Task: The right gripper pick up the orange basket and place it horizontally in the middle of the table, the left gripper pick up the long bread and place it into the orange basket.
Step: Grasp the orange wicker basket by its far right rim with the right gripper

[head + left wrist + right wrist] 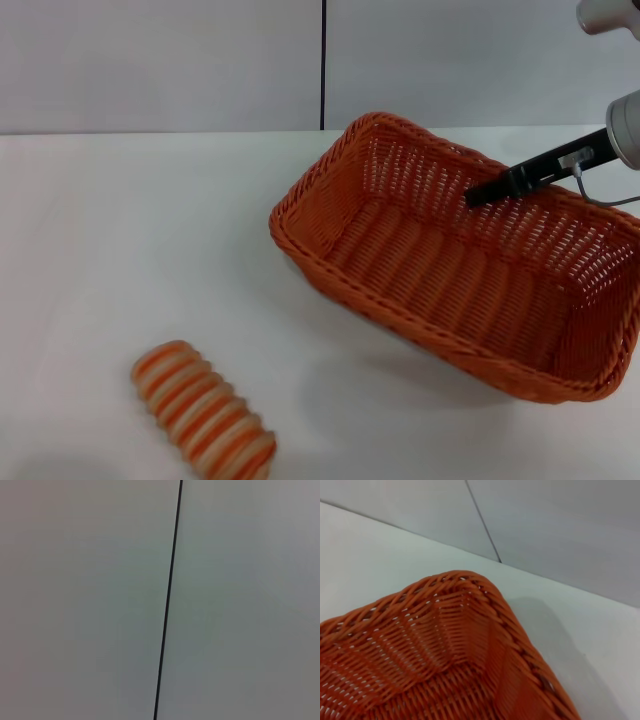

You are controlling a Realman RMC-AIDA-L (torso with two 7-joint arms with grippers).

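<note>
Fingers of the right gripper (478,194) are seen reaching from the right, over the far wall of the orange basket (450,270). They are still closing on the far rim, but a firm hold cannot be told. The basket is seen on the right part of the table (120,230), turned at a slant, so it is judged not yet set straight in the middle. The long bread (203,412) is left lying near the front, well apart from the basket, waiting to be picked. The left gripper is not seen. No words or labels can be read anywhere.
</note>
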